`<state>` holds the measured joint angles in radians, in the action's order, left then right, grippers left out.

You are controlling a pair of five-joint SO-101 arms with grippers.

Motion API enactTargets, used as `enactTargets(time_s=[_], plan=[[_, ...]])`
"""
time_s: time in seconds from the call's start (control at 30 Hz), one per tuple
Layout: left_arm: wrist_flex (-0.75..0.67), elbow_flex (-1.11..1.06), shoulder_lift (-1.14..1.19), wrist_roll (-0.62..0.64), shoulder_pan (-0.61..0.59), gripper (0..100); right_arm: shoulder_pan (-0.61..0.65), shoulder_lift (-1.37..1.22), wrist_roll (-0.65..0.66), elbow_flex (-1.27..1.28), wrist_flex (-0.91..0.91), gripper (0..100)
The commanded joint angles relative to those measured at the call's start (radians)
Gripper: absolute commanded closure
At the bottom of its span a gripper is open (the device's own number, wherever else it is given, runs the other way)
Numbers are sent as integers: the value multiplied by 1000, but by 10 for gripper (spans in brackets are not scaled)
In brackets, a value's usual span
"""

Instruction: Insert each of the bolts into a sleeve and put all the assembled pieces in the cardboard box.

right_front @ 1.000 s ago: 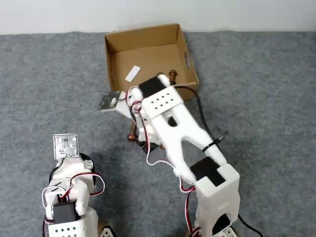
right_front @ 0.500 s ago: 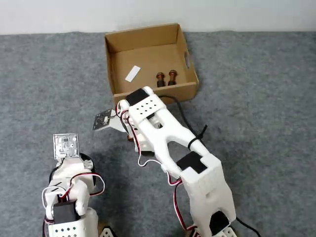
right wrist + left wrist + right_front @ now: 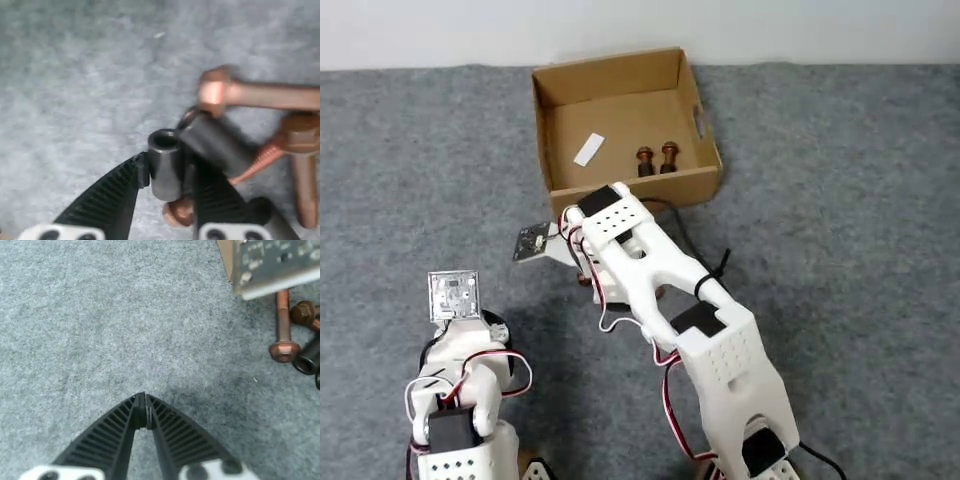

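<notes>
Beside bolts [image 3: 260, 95]: right fingers [image 3: 120, 192] pinch black sleeve [image 3: 165, 162]; left fingers [image 3: 112, 435] touching, empty.

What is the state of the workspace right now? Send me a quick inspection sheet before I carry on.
Surface: grey carpet, flat.
Job's things: cardboard box holds two copper-headed pieces; loose bolts and a lying sleeve rest on the carpet near it.
Clutter: white slip inside the box.
Grippers: right pincer grips a black sleeve; left pincer is shut over bare carpet.
Cables: red and white wires and a black cable run along the right arm.
Surroundings: pale wall behind the table.
</notes>
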<state>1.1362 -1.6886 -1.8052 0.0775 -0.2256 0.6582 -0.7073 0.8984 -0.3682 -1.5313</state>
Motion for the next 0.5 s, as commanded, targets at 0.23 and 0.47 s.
enactTargets(time_s=[0.23, 0.47], plan=[[-29, 5, -5, 11, -3, 995, -5, 64, -137, 12, -13, 992], [-28, 5, -5, 12, -3, 995, -8, 245, -250, 12, -102, 990]])
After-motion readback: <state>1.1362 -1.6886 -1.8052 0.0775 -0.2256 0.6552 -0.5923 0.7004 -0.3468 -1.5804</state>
